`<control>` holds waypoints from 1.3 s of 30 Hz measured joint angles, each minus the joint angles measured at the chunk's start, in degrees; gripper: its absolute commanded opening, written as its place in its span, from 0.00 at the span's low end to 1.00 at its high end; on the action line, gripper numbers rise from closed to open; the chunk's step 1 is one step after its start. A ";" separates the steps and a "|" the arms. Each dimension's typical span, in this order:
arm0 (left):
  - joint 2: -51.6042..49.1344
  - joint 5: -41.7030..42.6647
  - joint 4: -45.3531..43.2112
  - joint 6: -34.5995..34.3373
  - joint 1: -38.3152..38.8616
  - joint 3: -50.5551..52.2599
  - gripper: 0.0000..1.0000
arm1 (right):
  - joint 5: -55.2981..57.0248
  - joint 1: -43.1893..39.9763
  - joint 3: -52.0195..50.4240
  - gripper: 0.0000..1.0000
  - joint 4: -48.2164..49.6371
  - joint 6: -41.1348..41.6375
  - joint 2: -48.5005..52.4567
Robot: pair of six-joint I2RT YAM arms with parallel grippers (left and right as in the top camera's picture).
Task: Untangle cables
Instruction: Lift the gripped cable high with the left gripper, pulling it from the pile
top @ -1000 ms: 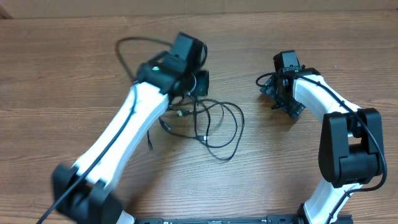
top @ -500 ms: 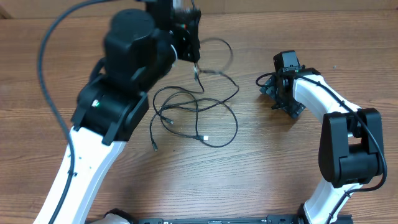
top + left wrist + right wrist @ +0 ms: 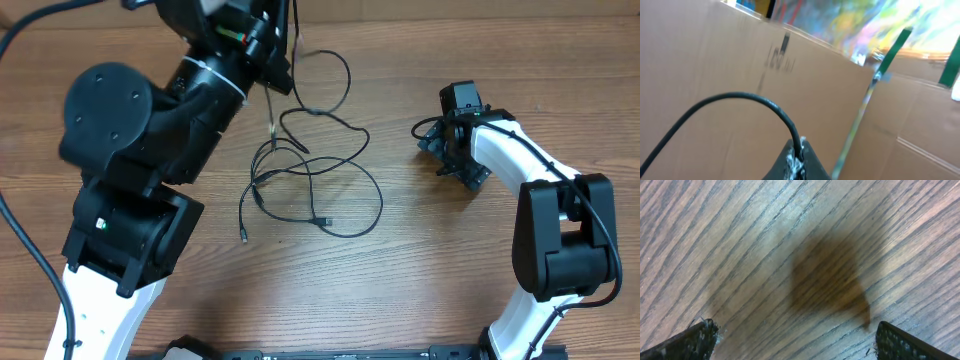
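Thin black cables (image 3: 315,175) lie in tangled loops on the wooden table (image 3: 450,270), mid-table. One strand rises from the tangle toward the back edge, up to my left gripper (image 3: 285,40), which is lifted high above the table. In the left wrist view that gripper (image 3: 799,162) is shut on the black cable (image 3: 740,96), which arcs away to the left from between the fingertips. My right gripper (image 3: 432,142) rests low to the right of the tangle, apart from it. It stands wide open (image 3: 797,340) with only bare wood between its fingers (image 3: 700,337).
The raised left arm (image 3: 150,140) covers the table's left side in the overhead view. A cardboard wall (image 3: 715,60) with a green strip (image 3: 890,50) stands behind the table. The right arm's base (image 3: 560,250) sits at the front right.
The left arm has risen toward the camera and moved to the back edge with the cable in its grip, drawing the tangle upward and stretching its loops. The right arm has not moved.
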State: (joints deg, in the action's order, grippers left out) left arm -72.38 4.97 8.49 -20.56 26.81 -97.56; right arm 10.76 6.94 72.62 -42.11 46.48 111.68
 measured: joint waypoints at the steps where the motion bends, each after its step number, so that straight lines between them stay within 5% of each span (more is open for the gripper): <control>1: 0.00 -0.02 -1.62 0.00 -0.02 0.00 0.04 | -0.02 0.00 0.00 1.00 -0.04 0.02 0.00; 10: 0.07 -0.02 -7.23 0.00 0.00 0.00 0.04 | 0.00 0.00 0.00 1.00 0.00 0.02 0.00; 21: 0.17 -0.52 -34.12 2.99 -0.07 -0.26 0.04 | 0.00 0.02 -0.04 1.00 -0.02 0.00 0.00; 30: -0.24 4.92 -32.52 8.04 0.11 -0.35 0.04 | 0.00 0.00 -0.04 1.00 -0.02 0.02 0.00; 39: -2.32 -19.08 -45.86 18.49 0.15 -0.33 0.04 | 0.00 0.00 -0.04 1.00 0.00 0.00 0.00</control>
State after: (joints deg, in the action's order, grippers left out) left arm -74.70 -14.11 -37.36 -2.07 26.96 -97.89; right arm 10.76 6.94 72.58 -42.11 46.48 111.68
